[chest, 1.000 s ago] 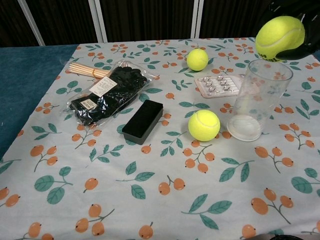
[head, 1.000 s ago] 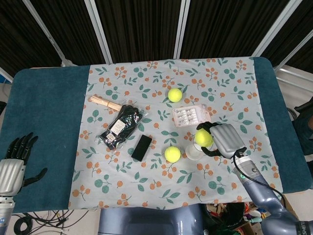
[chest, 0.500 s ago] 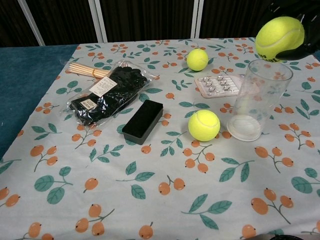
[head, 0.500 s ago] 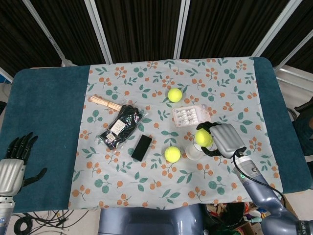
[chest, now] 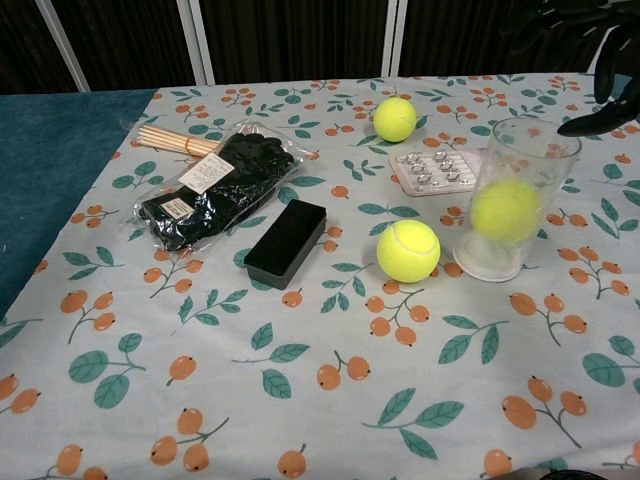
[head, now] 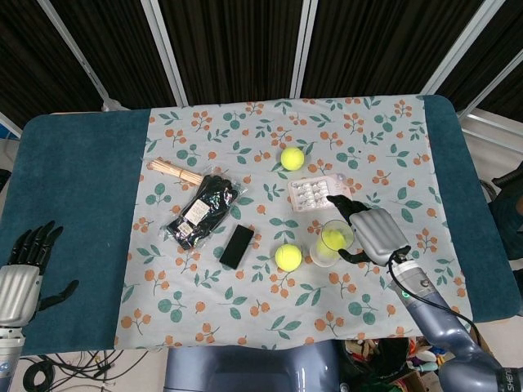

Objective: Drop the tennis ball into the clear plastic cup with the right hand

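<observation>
A yellow tennis ball (chest: 505, 208) sits inside the clear plastic cup (chest: 514, 162), partway down its height; the head view shows the same ball (head: 332, 240) in the cup (head: 333, 242). My right hand (head: 376, 233) hovers just right of the cup with its dark fingers (chest: 560, 22) spread and nothing in them. My left hand (head: 23, 271) rests open off the cloth at the table's near left corner.
A second tennis ball (chest: 408, 250) lies just left of the cup and a third (chest: 395, 118) further back. A blister pack (chest: 435, 170) lies behind the cup. A black box (chest: 286, 243), a bag of black gloves (chest: 215, 189) and wooden sticks (chest: 175, 140) lie to the left.
My right hand has let go of the tennis ball, which has dropped from above the rim into the cup. The fingers have spread apart. The left hand has not moved.
</observation>
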Tool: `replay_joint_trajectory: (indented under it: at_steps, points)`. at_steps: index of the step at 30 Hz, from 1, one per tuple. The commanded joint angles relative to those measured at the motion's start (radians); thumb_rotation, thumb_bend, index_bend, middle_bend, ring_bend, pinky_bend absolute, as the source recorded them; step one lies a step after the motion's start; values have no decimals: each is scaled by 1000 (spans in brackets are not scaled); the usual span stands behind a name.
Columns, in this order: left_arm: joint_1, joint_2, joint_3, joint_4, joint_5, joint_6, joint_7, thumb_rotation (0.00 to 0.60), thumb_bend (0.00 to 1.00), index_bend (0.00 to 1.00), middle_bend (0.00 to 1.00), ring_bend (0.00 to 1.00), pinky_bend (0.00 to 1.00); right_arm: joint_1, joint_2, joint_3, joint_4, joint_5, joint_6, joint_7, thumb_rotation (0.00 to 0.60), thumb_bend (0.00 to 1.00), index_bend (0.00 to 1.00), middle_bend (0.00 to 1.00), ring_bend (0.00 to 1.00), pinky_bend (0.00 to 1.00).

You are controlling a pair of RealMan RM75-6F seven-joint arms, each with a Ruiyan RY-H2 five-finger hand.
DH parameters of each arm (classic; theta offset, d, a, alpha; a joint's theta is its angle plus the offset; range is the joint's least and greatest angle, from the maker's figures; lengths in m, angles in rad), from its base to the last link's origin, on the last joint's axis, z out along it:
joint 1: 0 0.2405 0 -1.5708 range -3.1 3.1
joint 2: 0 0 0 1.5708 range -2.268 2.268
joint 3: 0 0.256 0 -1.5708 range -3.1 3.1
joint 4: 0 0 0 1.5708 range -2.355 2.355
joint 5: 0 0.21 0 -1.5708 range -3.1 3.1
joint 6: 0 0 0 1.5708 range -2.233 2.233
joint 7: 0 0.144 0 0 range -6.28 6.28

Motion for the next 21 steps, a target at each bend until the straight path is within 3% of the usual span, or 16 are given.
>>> replay_joint_trajectory:
  at_steps: [1,7,11,16,20,21]
  points:
    - [0,0,0,-1,0,0,1,600,200,0,0,0,10,-1,1,-1,-1,0,1,0,600,163,8,48,167,411]
    - [0,0,-1,1,-1,1,2,600,200,0,0,0,10,-15,20,11,-19,-16,26,24,600,161,5,47,167,411]
    - [1,0,-2,5,0,3,-1,600,200,0,0,0,10,-77,75,7,-53,-105,107,51,600,160,5,47,168,411]
    - [0,1,-2,6,-4,-1,-5,600,200,0,0,0,10,-258,135,-84,-51,-359,294,115,600,160,5,47,168,389]
    - [0,-1,-3,4,-2,1,-2,600,200,0,0,0,10,-455,81,-190,94,-560,521,167,600,161,2,43,151,331]
    - [-2,-2,-1,2,4,1,3,600,200,0,0,0,10,-525,38,-232,165,-558,572,189,600,161,1,33,135,304]
